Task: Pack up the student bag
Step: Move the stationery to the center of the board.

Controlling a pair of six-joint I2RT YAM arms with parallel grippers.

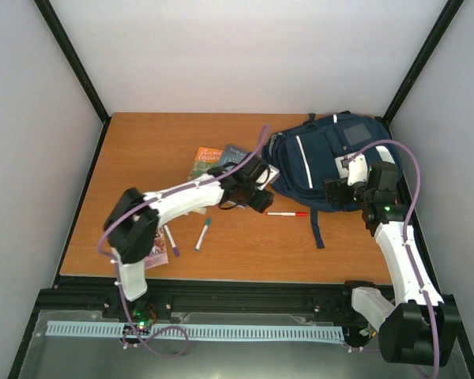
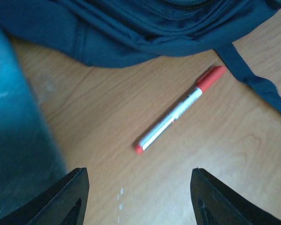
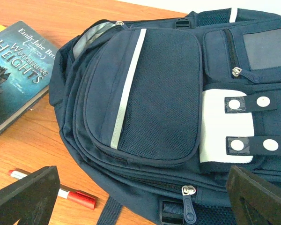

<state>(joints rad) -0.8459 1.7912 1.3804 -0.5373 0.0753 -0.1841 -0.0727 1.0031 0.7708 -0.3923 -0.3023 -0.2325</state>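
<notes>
The student bag point(image 1: 332, 158) lies flat at the back right of the table, navy with white stripes and a pale patch point(image 3: 222, 126). It fills the right wrist view point(image 3: 150, 93) and lines the top of the left wrist view point(image 2: 131, 33). My left gripper point(image 1: 261, 197) hangs just left of the bag, open point(image 2: 139, 187), with only bare table between its fingers. A red-capped pen point(image 2: 178, 112) lies ahead of it. My right gripper point(image 1: 340, 189) hovers over the bag's near edge, open point(image 3: 143, 197) and holding nothing. A zip pull point(image 3: 189, 206) shows between its fingers.
A dark "Wuthering Heights" book point(image 3: 14, 75) and an orange-green book point(image 1: 208, 162) lie left of the bag. Two more pens point(image 1: 203, 234) point(image 1: 171, 239) and a pink book point(image 1: 156, 254) lie near the left arm. A bag strap point(image 1: 317, 225) trails toward the front edge.
</notes>
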